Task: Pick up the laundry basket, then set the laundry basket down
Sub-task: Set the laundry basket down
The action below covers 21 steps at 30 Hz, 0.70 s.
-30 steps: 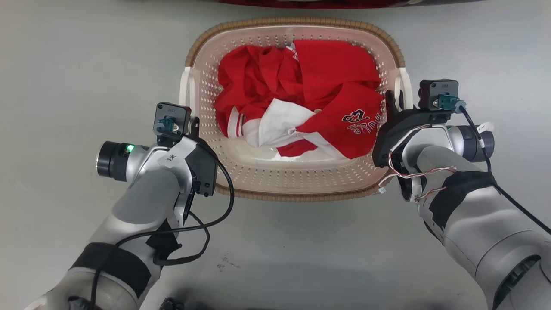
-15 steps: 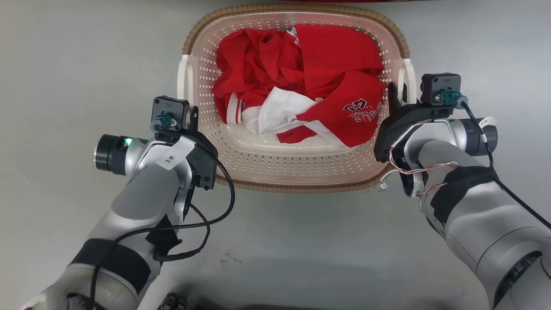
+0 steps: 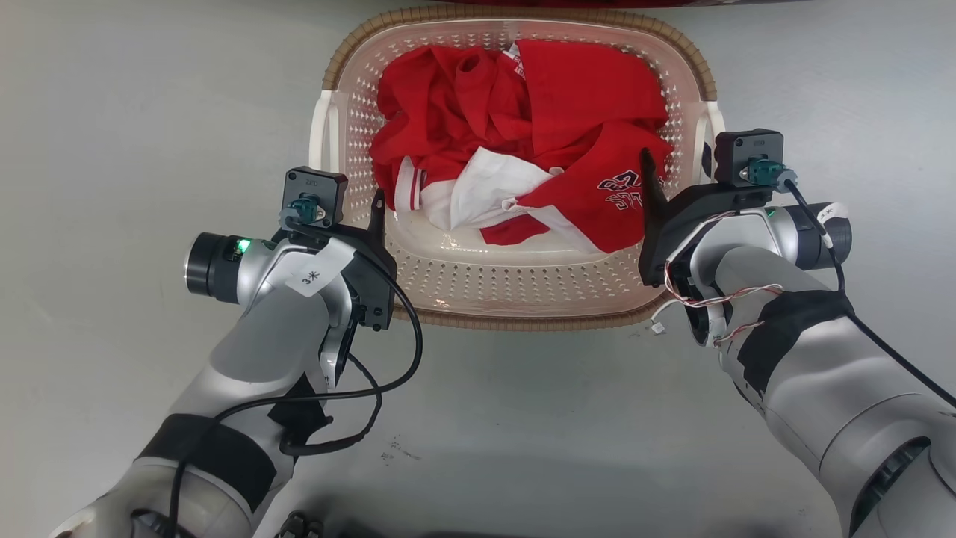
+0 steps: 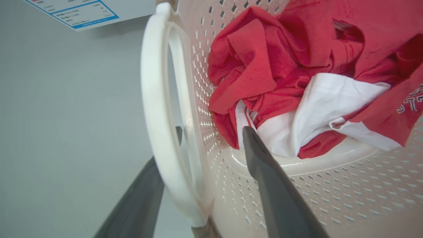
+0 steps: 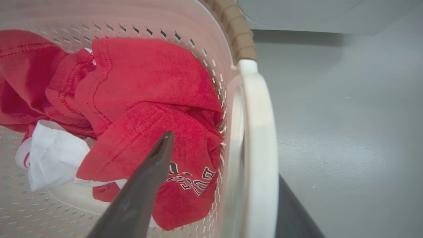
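Inward, since half a second ago, have come the left gripper (image 4: 212,129) and right gripper (image 5: 211,135). Each stands spread wide across a side handle of the basket (image 3: 523,321), one finger inside, one outside, and clamps nothing. The left handle (image 4: 155,99) partly hides one outer finger; the right handle (image 5: 261,148) hides most of the other. Left arm (image 3: 254,351) and right arm (image 3: 806,373) reach up from the lower corners. The basket stands on the floor (image 3: 149,112), upper middle, holding red clothes (image 3: 567,97).

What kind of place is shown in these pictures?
Probably a laundry area: a laundry basket holds red and white clothes on a plain grey floor, and a printed label shows nearby.
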Available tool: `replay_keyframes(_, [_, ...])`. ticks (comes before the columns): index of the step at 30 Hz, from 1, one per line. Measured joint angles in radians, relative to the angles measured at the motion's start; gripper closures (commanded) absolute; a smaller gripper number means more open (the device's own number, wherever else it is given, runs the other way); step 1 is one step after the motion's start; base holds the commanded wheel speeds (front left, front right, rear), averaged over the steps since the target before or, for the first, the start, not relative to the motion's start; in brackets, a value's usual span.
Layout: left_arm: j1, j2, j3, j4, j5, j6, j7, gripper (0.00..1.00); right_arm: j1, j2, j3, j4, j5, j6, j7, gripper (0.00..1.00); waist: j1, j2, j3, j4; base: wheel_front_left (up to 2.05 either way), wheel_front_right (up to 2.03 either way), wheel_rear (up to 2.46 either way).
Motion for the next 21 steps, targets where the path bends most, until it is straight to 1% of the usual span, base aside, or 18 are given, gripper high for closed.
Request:
replay_keyframes(1, [0.0, 0.0, -0.001, 0.0, -0.002, 0.0, 0.0, 0.0, 0.0, 0.001, 0.002, 0.0, -0.001, 0.0, -0.002, 0.0, 0.0, 0.0, -0.002, 0.0, 0.0, 0.0, 0.0])
replay_keyframes(8, [0.001, -0.001, -0.003, 0.0, -0.011, 0.002, 0.0, 0.0, -0.001, 0.002, 0.007, 0.007, -0.012, 0.001, -0.007, 0.0, 0.0, 0.0, -0.015, -0.002, 0.0, 0.0, 0.0])
replay_keyframes(12, [0.001, -0.001, -0.005, -0.001, -0.035, 0.009, -0.001, 0.0, -0.001, 0.002, 0.008, 0.01, -0.018, 0.001, -0.007, 0.0, 0.0, 0.0, -0.023, -0.002, 0.0, 0.0, 0.0])
replay_keyframes(21, [0.003, -0.001, -0.014, -0.001, -0.042, 0.009, 0.0, 0.0, -0.001, 0.003, 0.009, 0.012, -0.018, 0.001, -0.007, 0.0, 0.0, 0.0, -0.038, -0.002, 0.0, 0.0, 0.0])
